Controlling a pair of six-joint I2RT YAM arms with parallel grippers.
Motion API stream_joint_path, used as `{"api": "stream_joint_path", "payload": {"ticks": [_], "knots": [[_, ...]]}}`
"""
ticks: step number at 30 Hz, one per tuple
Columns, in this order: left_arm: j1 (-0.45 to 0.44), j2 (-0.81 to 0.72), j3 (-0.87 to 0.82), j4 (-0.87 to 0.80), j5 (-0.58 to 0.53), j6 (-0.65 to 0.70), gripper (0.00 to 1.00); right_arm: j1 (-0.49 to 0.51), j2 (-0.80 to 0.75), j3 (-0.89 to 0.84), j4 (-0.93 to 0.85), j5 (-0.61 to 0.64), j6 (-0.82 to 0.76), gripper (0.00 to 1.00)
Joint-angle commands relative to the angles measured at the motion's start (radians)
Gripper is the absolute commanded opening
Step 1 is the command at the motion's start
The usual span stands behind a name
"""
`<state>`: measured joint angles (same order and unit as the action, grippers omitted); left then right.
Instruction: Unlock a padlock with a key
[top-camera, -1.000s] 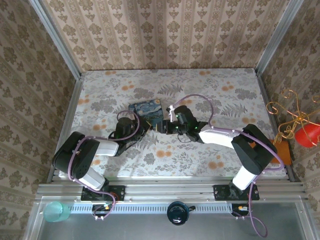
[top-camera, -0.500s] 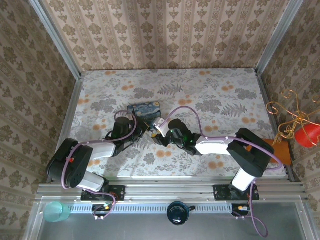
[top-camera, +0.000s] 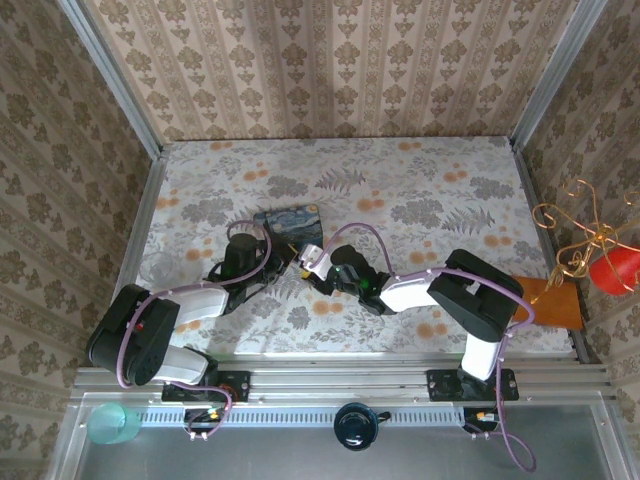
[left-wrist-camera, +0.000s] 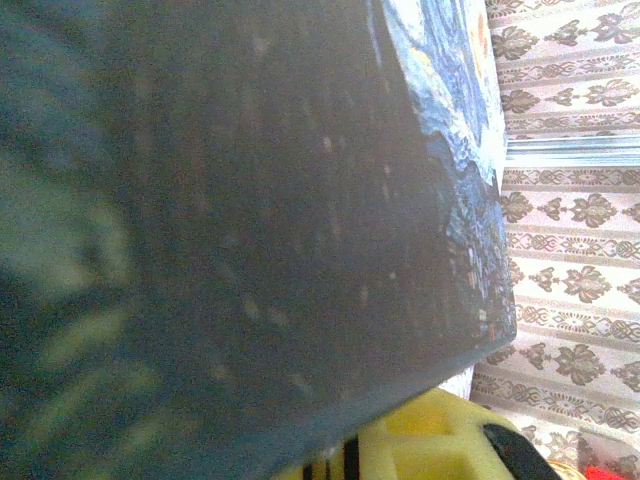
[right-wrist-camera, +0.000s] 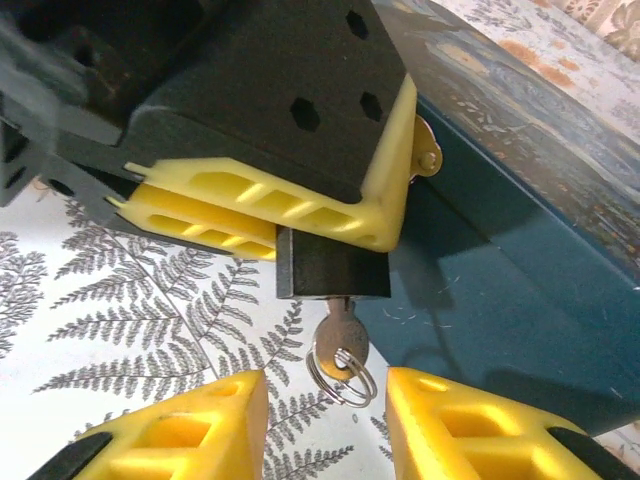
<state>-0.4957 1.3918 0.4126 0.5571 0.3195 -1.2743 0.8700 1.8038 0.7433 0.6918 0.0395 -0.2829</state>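
Padlock (right-wrist-camera: 332, 275) — squarish matte-dark block, silvery key (right-wrist-camera: 341, 334) in base.

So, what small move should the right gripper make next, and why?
Probably ease the right gripper forward and close on the key: it sits in the padlock, which the left gripper holds, and the right fingers stand open either side of it.

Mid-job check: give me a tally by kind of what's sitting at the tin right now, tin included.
Tin box: 1
Padlock: 1
Key: 1
Key ring: 1
Total: 4
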Motion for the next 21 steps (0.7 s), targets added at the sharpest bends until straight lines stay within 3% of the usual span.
{"api": "stream_joint_path", "payload": {"ticks": [1,16,21], "knots": [[0.000,-0.017,-0.005,0.038,0.029,0.009,0.05,0.013,0.026,0.003,0.060,0.071,-0.053,0.36],[-0.013,-0.004,0.002,0.041,0.026,0.008,0.05,0.024,0.057,0.005,0.123,0.117,-0.070,0.38],[-0.020,0.000,0.004,0.042,0.020,0.005,0.05,0.026,0.071,0.008,0.119,0.087,-0.073,0.34]]}}
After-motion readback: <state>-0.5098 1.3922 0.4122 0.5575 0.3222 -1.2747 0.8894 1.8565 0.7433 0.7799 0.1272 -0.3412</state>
